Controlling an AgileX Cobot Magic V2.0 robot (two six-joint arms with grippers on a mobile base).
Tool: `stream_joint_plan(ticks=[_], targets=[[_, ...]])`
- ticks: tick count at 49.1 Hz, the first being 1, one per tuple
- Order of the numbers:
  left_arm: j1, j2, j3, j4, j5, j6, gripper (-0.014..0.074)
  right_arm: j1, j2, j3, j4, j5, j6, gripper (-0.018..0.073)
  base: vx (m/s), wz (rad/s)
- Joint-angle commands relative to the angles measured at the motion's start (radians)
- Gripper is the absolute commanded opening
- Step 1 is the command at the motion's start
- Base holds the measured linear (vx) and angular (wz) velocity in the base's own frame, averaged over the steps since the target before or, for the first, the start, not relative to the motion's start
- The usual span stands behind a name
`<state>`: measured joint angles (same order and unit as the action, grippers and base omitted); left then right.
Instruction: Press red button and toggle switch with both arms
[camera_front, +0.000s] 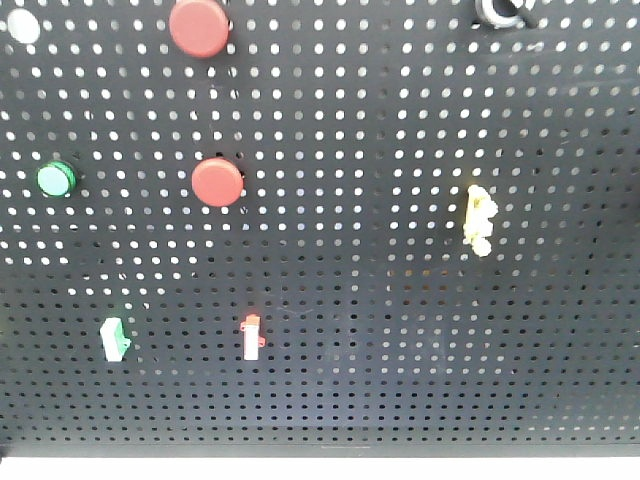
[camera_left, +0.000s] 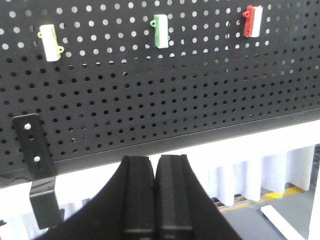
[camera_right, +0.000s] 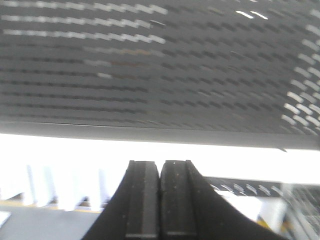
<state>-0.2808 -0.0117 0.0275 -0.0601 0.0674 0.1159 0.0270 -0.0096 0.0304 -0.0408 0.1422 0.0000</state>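
A black pegboard (camera_front: 400, 330) fills the front view. Two round red buttons sit on it, one at the top (camera_front: 199, 26) and one lower (camera_front: 217, 183). A red-and-white toggle switch (camera_front: 252, 337) sits below them and also shows in the left wrist view (camera_left: 253, 21). No arm shows in the front view. My left gripper (camera_left: 155, 162) is shut and empty, below the board's bottom edge. My right gripper (camera_right: 160, 166) is shut and empty, below the blurred board (camera_right: 150, 75).
A green round button (camera_front: 55, 180), a green-and-white switch (camera_front: 115, 338) and a yellow switch (camera_front: 480, 220) are on the board. The left wrist view shows a cream switch (camera_left: 50, 42), the green switch (camera_left: 161, 31) and a black mounting bracket (camera_left: 37, 170).
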Motion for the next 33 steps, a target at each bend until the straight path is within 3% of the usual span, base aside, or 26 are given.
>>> stream_joint_plan(ticks=[1,33], targets=[[0.001,-0.016,0.033,-0.009,-0.079,-0.002,0.0002,-0.01,-0.018,0.012,-0.006,-0.072,0.0,-0.0003,0.0,0.0],[0.001,-0.016,0.033,-0.01,-0.079,-0.002,0.0002,-0.01,-0.018,0.012,-0.006,-0.072,0.0,-0.0003,0.0,0.0]])
